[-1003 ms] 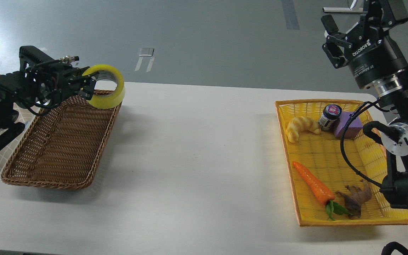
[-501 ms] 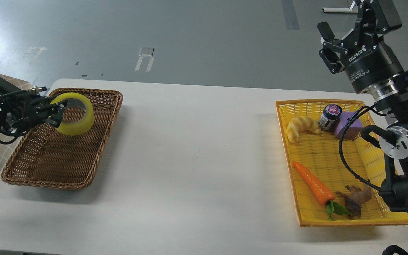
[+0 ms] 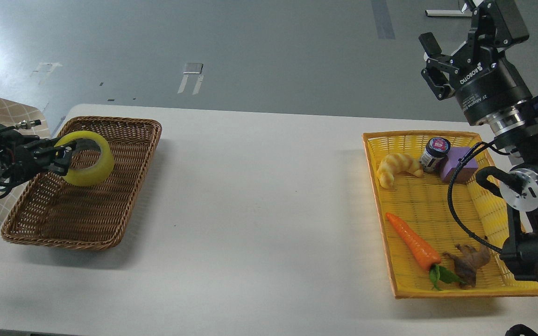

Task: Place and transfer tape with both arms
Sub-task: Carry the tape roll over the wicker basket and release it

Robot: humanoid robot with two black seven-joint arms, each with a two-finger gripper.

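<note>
The yellow tape roll (image 3: 92,163) hangs over the brown wicker basket (image 3: 110,219) at the left of the table. My left gripper (image 3: 63,156) comes in from the left edge and is shut on the roll's left rim, one finger through its hole. The roll is above the basket's far left part, close to its floor. My right gripper (image 3: 451,35) is raised at the top right, above and behind the yellow basket (image 3: 381,210). Its fingers are spread and hold nothing.
The yellow basket holds a croissant toy (image 3: 395,168), a small jar (image 3: 435,153), a purple block (image 3: 458,164), a carrot (image 3: 413,241) and a brown root-like toy (image 3: 469,263). The white table (image 3: 259,196) lies between the two baskets.
My left gripper has carried the tape from the brown basket's far right rim leftward and down into the basket. The right gripper has shifted only slightly.
</note>
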